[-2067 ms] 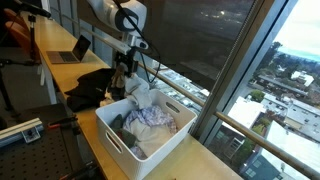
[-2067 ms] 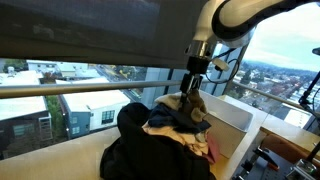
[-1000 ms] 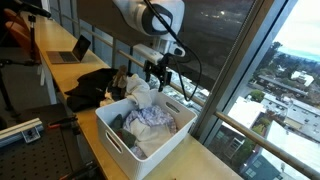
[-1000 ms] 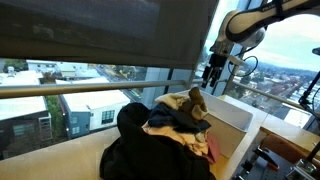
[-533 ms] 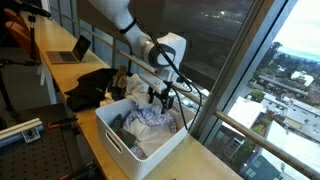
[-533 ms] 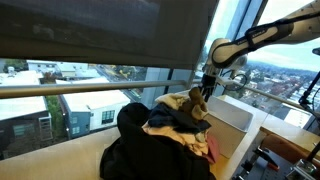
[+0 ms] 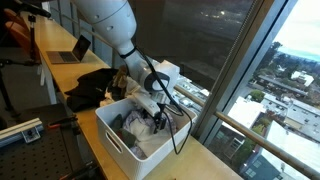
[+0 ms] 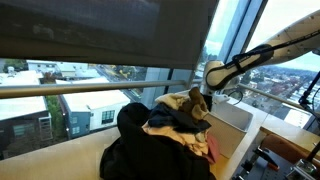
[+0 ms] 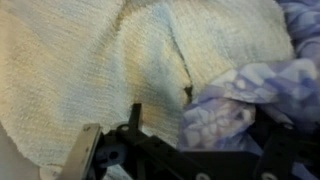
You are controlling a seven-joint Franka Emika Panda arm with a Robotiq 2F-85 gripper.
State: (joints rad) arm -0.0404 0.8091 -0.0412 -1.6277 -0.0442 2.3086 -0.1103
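Claw first: we see it lowered into the white bin, with the arm bent down over the bin's far rim. Its jaws stand wide apart and nothing is clamped between them. In the wrist view the claw shows along the bottom edge, one pale finger at one side and a darker one at the other. Between and beyond them lies a cream knitted cloth that fills most of the picture. Just beside it, partly overlapping its edge, is a lilac patterned cloth. The claw hangs very close over the seam where the two cloths meet. We cannot tell whether the fingertips touch the fabric.

Both cloths lie inside the bin, which is packed with crumpled laundry; in an exterior view the lilac patterned cloth sits near the middle of it, right by the claw. In both exterior views the bin stands on a table by the window. Beside the bin lies a heap of mixed clothes, and next to that a black garment. Well apart along the table, a laptop stands with its lid up.
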